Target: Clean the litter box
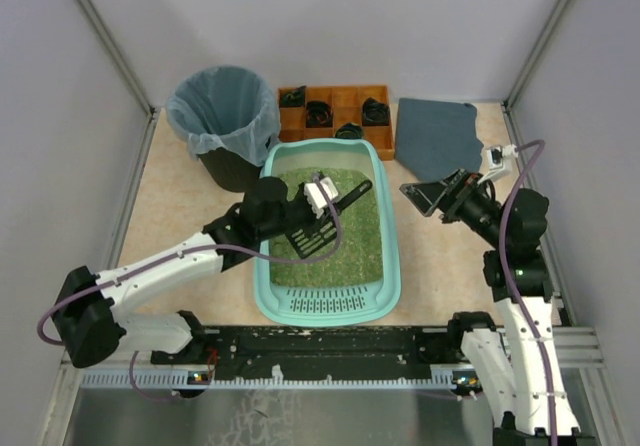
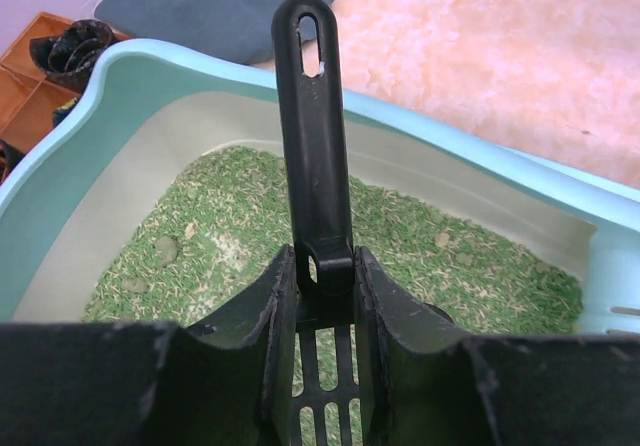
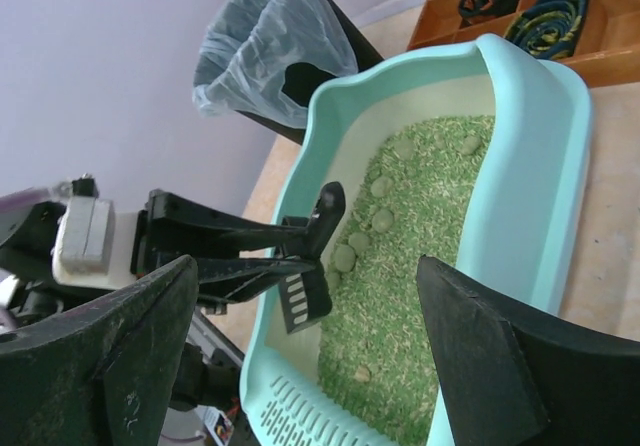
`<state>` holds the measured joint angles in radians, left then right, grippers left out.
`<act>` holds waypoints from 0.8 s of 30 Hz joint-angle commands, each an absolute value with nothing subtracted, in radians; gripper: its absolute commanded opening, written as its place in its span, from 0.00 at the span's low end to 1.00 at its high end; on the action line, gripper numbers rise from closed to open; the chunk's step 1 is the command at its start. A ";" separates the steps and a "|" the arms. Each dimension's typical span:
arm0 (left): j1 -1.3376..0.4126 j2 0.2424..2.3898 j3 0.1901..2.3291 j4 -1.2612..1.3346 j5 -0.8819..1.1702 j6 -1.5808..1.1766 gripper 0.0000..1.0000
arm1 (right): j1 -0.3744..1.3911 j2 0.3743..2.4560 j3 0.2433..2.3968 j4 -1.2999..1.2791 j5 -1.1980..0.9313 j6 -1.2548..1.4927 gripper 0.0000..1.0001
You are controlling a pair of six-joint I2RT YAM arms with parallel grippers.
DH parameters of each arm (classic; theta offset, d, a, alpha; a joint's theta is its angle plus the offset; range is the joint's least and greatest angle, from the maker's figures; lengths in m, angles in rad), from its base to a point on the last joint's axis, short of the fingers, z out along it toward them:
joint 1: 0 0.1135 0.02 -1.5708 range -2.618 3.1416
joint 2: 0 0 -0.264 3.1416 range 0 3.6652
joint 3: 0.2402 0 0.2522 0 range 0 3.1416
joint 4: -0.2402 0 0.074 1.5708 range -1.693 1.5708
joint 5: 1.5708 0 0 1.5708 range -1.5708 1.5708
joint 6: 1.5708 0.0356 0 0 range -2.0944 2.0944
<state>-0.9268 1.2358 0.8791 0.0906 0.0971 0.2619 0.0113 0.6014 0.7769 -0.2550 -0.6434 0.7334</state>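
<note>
A bagged black bin (image 1: 225, 171) stands at eleven o'clock, an orange tray (image 1: 378, 141) at twelve, a grey cloth (image 1: 436, 136) at one.

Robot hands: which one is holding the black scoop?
The left gripper, shut on the scoop by its handle, above the litter box. The right gripper beside the box is open and holds nothing.

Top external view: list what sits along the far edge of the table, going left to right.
In order: black bin lined with a clear bag → orange compartmented tray → dark grey cloth.
</note>
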 commanded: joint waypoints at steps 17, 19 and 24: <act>-0.782 1.183 0.870 0.216 0.534 0.338 0.00 | 0.374 0.905 0.965 -0.135 -0.487 0.688 0.74; -0.782 1.170 0.859 0.221 0.534 0.356 0.00 | 0.394 0.917 0.973 -0.143 -0.488 0.687 0.73; -0.782 1.162 0.850 0.229 0.555 0.374 0.00 | 0.443 0.944 0.989 -0.160 -0.471 0.688 0.66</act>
